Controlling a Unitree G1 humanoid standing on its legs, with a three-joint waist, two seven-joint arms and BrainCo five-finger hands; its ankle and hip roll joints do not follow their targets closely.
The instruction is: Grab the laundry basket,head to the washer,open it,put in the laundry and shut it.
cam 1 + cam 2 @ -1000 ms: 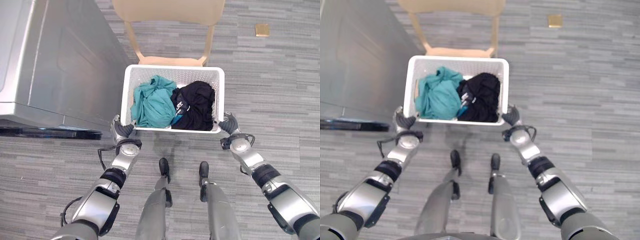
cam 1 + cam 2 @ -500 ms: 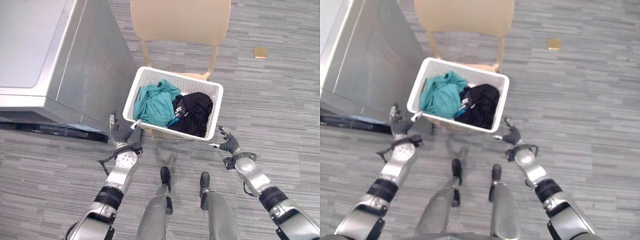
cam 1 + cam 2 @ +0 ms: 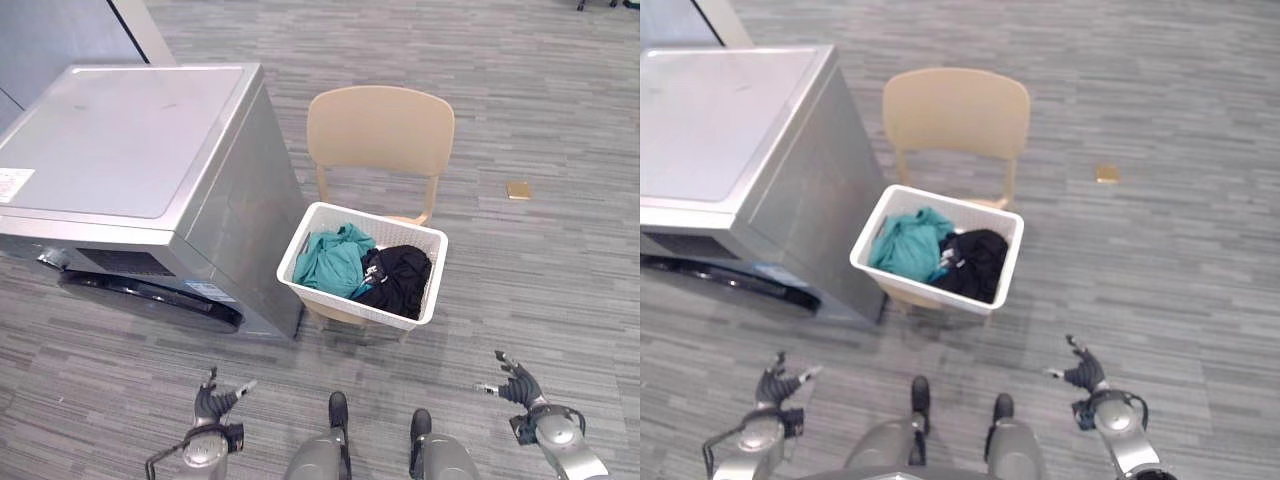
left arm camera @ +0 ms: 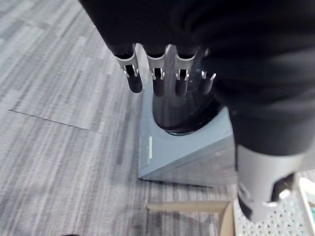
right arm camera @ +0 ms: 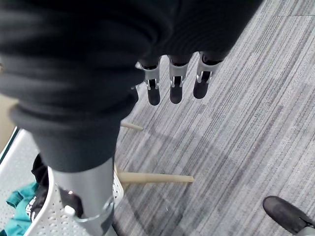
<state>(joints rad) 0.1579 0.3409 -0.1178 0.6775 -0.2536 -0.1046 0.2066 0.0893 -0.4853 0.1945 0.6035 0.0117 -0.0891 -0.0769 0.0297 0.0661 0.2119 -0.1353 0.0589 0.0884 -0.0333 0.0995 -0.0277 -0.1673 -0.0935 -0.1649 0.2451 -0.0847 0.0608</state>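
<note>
Laundry basket (image 3: 420,302) mid-frame on chair (image 3: 380,130), well apart from released left hand (image 3: 212,402) and right hand (image 3: 516,384) at bottom.

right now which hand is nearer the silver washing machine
Left. The left hand hangs open just in front of the silver washing machine, while the right hand is far over on the other side, past the white plastic laundry basket.

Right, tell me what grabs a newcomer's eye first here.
The white perforated plastic laundry basket, holding a teal garment and a black garment, sits on the beige plastic chair beside the silver-grey washer. The left hand and right hand hang open low, apart from it.
</note>
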